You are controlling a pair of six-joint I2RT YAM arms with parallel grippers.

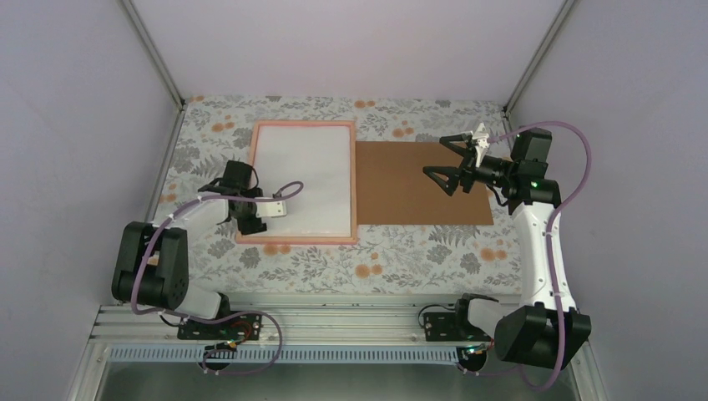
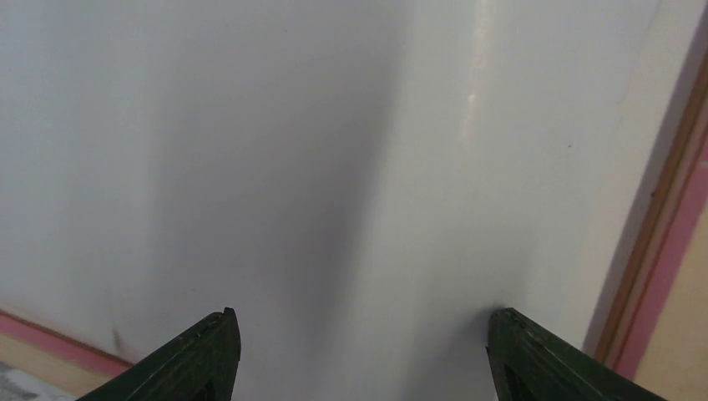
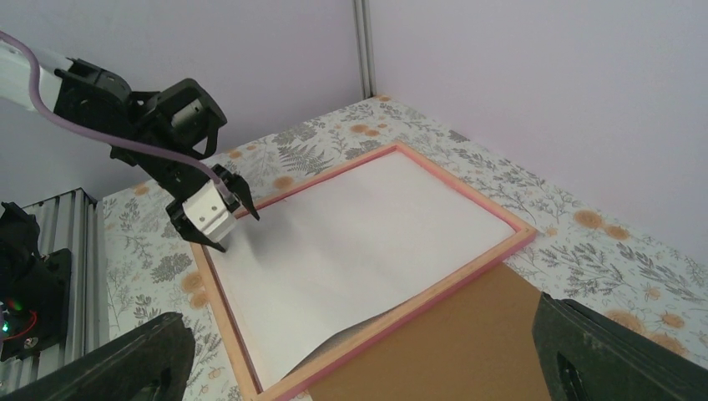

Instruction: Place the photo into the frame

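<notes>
The counter (image 1: 401,259), covered with a pale cloth printed with grey ferns and orange flowers, took up nearly the whole floor of the white-walled cell. On its left half lay the frame (image 1: 305,124), a large thin pink rectangle lying flat, with its long sides running away from the arm bases. Just beside its right rim, and seeming to touch it, lay a flat brown rectangular backing board (image 1: 409,196), with its long sides running across the counter.

The photo (image 1: 309,175), a thin rectangular sheet, lay inside the frame with its plain white back turned up, and it filled almost all of the opening. The printed side could not be seen. In the right wrist view a dark shadow showed under the photo (image 3: 359,251) at the corner nearest to that camera, next to the rim of the frame (image 3: 467,190) on the side of the backing board (image 3: 451,351).

The left tool (image 1: 282,200) was low over the near left part of the photo. In the left wrist view its two dark fingers (image 2: 200,351) stood wide apart with only the white sheet (image 2: 334,167) between them, and the pink rim (image 2: 672,251) ran along the right edge. Whether the tips touched the sheet could not be told.

The right tool (image 1: 441,157) hung above the backing board, pointing toward the frame, with its jaws spread fully and nothing held between them.
</notes>
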